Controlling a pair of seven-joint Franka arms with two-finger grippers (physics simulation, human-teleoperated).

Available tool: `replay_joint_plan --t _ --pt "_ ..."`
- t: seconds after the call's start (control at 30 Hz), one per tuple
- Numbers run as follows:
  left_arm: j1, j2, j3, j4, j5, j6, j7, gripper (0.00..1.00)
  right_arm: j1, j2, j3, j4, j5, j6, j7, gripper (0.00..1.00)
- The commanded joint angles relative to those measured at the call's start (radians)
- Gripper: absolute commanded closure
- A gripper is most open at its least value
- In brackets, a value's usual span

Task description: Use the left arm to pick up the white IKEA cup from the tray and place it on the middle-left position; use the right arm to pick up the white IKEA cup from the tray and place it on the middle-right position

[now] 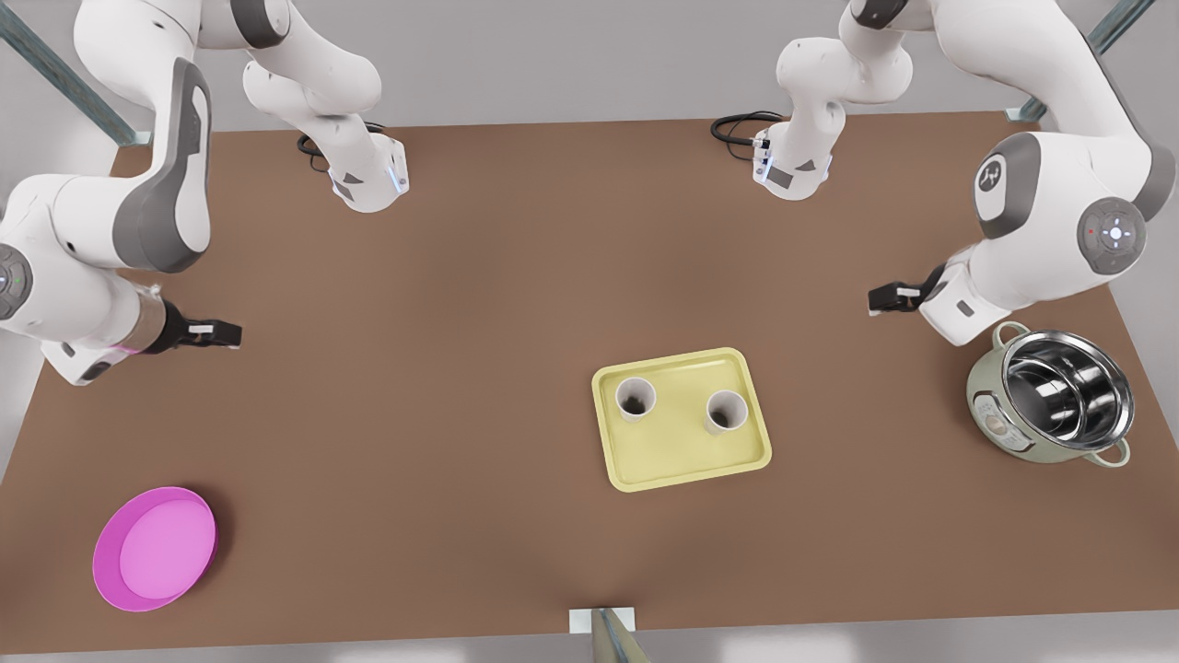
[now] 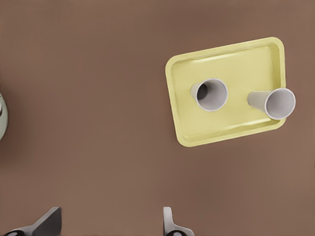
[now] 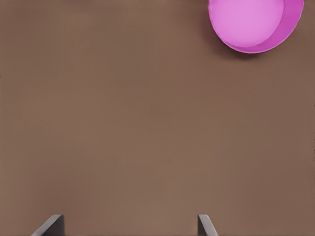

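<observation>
Table: a broad brown tabletop (image 1: 479, 322) carrying everything in the scene.
Arms: two white Franka arms reach in from the far edge, one on each side of the front view.
Tray: a pale yellow rectangular tray (image 1: 686, 460) with rounded corners and a low raised rim lies flat on the table, right of centre in the front view; also seen in the left wrist view (image 2: 187, 118).
Pot: a pale green cooker with a shiny steel inner pot (image 1: 1055, 396) sits near the front view's right edge, well apart from the tray.
Bowl: a round magenta-pink bowl (image 1: 155, 549) rests at the front view's lower left; also seen in the right wrist view (image 3: 253, 22).
Cups: two white IKEA cups stand upright inside the tray, apart from each other — one cup (image 1: 636, 399) toward the front view's left, the other cup (image 1: 726, 412) toward its right.
Left gripper: the left gripper (image 2: 110, 223) hovers over bare table near the pot side (image 1: 880, 298), fingers spread, empty.
Right gripper: the right gripper (image 3: 130, 226) hangs over bare table on the bowl's side (image 1: 226, 332) — fingers spread, empty.
</observation>
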Motion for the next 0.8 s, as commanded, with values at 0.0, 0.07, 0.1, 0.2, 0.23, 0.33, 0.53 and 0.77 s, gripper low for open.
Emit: replay_joint_plan --t 0.0,0.07,0.1,0.2,0.23,0.33,0.53,0.77 --pt "0.002 -0.006 0.002 -0.002 -0.005 0.142 -0.009 0.00 0.002 -0.001 0.000 0.000 -0.002 0.153 -0.061 0.00" --pt "0.005 0.008 0.003 0.000 -0.006 0.168 -0.010 0.00 0.001 -0.001 0.009 -0.003 -0.002 0.154 -0.062 0.00" --pt "0.006 0.017 0.005 -0.011 -0.005 0.168 -0.009 0.00 0.004 -0.004 0.011 0.000 -0.003 0.151 -0.061 0.00" --pt "0.026 0.052 0.008 -0.008 0.009 0.184 0.002 0.00 0.099 0.023 0.017 -0.045 -0.002 0.235 0.027 0.00" --pt "0.036 0.071 0.008 -0.006 0.011 0.208 0.000 0.00 0.116 0.054 0.034 -0.043 -0.002 0.240 0.041 0.00" --pt "0.022 0.085 0.000 0.000 0.005 0.243 -0.004 0.00 0.091 0.106 0.138 -0.051 0.023 0.275 0.045 0.00" --pt "0.022 0.095 0.000 -0.009 0.008 0.242 0.000 0.00 0.298 0.257 0.150 -0.043 0.050 0.436 0.444 0.00" --pt "-0.118 0.117 0.000 -0.015 0.043 0.279 -0.092 0.00 0.599 0.467 0.078 0.259 0.050 0.436 0.992 0.00"
